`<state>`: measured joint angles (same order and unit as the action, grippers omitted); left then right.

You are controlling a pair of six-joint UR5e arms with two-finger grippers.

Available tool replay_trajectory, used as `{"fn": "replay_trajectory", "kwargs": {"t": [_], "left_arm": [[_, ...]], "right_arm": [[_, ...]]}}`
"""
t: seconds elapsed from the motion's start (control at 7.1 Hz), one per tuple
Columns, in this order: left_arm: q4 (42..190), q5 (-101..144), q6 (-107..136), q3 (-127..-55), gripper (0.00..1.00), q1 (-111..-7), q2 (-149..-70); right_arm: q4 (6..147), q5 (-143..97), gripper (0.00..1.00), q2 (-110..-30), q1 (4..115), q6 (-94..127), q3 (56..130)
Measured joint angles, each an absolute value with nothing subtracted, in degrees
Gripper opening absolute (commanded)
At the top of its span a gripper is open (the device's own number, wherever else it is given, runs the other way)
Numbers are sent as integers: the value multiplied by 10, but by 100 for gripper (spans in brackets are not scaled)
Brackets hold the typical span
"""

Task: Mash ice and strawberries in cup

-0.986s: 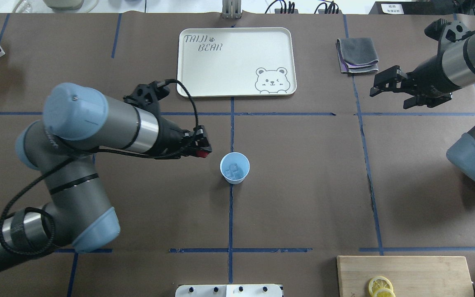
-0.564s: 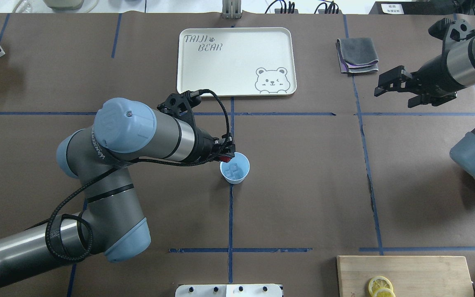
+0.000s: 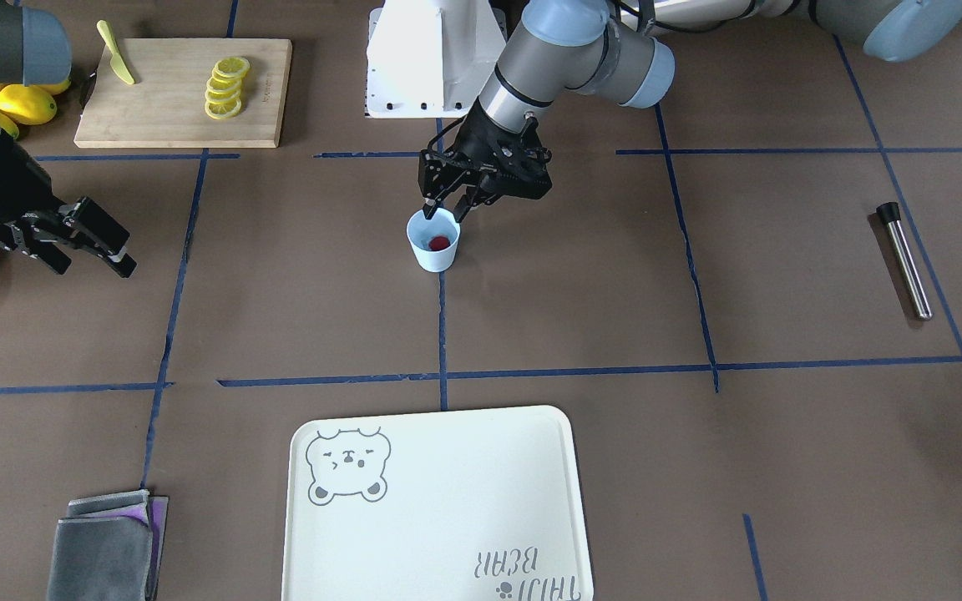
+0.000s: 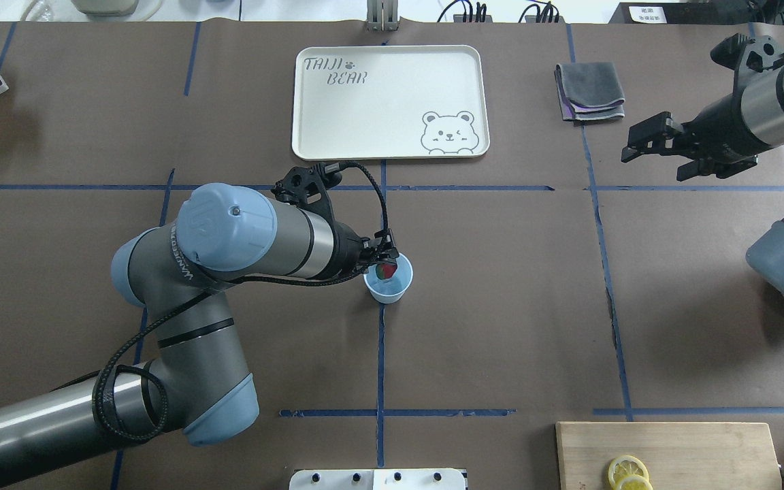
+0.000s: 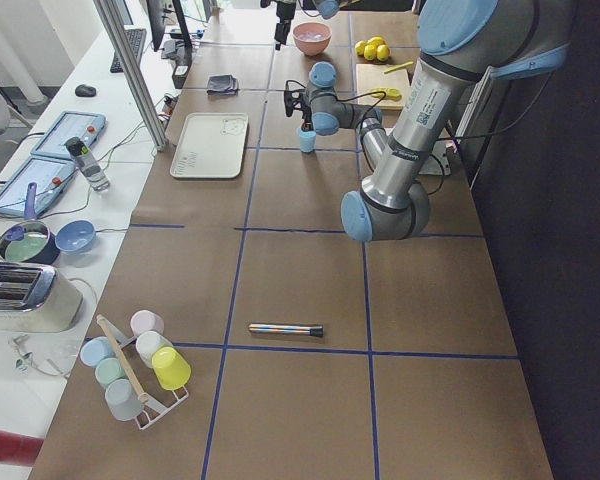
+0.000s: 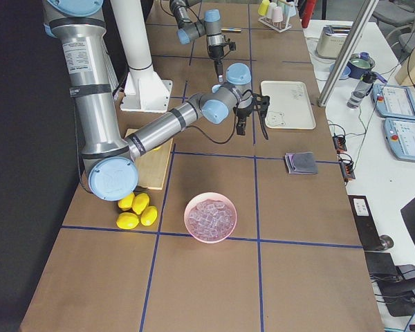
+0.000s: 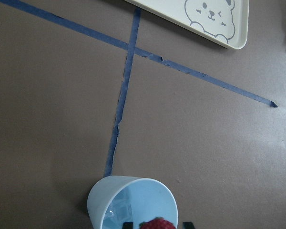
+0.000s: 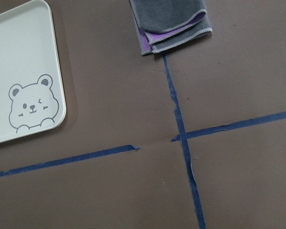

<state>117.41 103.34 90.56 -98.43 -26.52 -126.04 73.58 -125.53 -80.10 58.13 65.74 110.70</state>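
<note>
Left tool (image 3: 443, 217) hangs right over the cup (image 3: 433, 257), jaws spread, gripping nothing; the strawberry (image 3: 439, 243) lies below it inside the cup, on the ice (image 7: 115, 215); mashing looks next, and the metal rod (image 3: 905, 263) lies well off on the bench (image 3: 581, 284) on this arm's side, long axis pointing away from the robot; right tool (image 3: 95, 265), spread and empty, sits far across.

Left arm (image 4: 256, 235) swung strawberry (image 4: 384, 271) over, perhaps into, cup (image 4: 392, 292).
</note>
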Motion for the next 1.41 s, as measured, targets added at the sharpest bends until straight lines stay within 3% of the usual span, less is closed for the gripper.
{"fn": "replay_trajectory", "kwargs": {"t": [0.56, 0.99, 1.41], "left_arm": [[1168, 1043, 867, -1024, 85, -286, -1213], [1156, 1154, 659, -1062, 85, -410, -1062], [1156, 1216, 371, -1049, 85, -552, -901]], "right_arm": [[735, -1255, 100, -805, 585, 654, 1105], [736, -1256, 100, -815, 599, 644, 1105], [748, -1285, 100, -820, 640, 574, 1088]]}}
